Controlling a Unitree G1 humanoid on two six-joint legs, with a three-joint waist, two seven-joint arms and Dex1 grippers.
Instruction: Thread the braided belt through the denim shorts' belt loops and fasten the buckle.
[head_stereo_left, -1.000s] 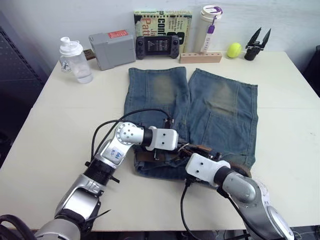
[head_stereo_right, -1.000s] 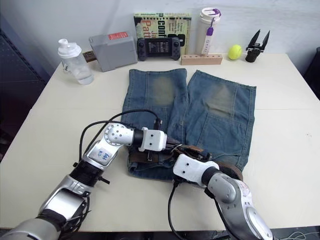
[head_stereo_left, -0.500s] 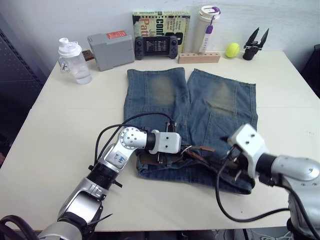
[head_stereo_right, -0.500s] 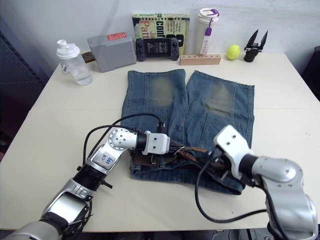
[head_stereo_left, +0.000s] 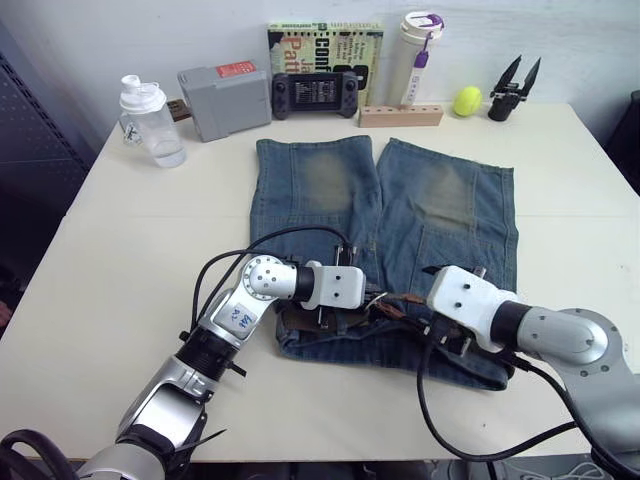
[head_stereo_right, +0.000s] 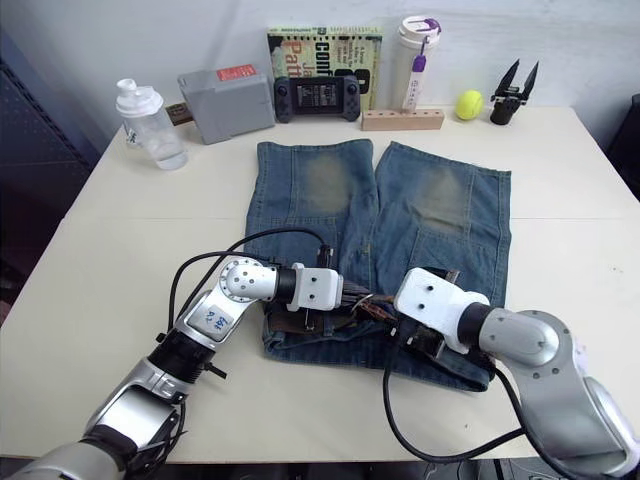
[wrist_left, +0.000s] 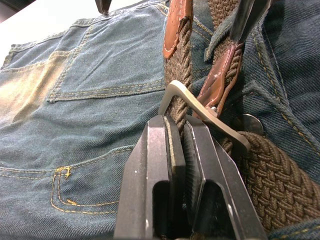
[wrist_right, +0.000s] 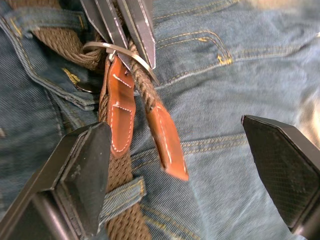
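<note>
Left gripper (wrist_left: 184, 131) jaws pinching the belt strap at the buckle (wrist_left: 200, 112) on the denim shorts (head_stereo_left: 440, 215); right gripper (wrist_right: 182, 165) jaws wide over the braided belt (wrist_right: 112, 175).

I can read little here. The book (head_stereo_left: 325, 45) standing at the far edge of the tabletop carries large dark and orange-red letters on its cover — "CON" on one line and "Pat" below, the rest cut off by the game controller (head_stereo_left: 314, 95) in front of it. The grey box (head_stereo_left: 224, 98) has a red label, and my left arm (head_stereo_left: 232, 315) a white sticker — both too small to make out.
</note>
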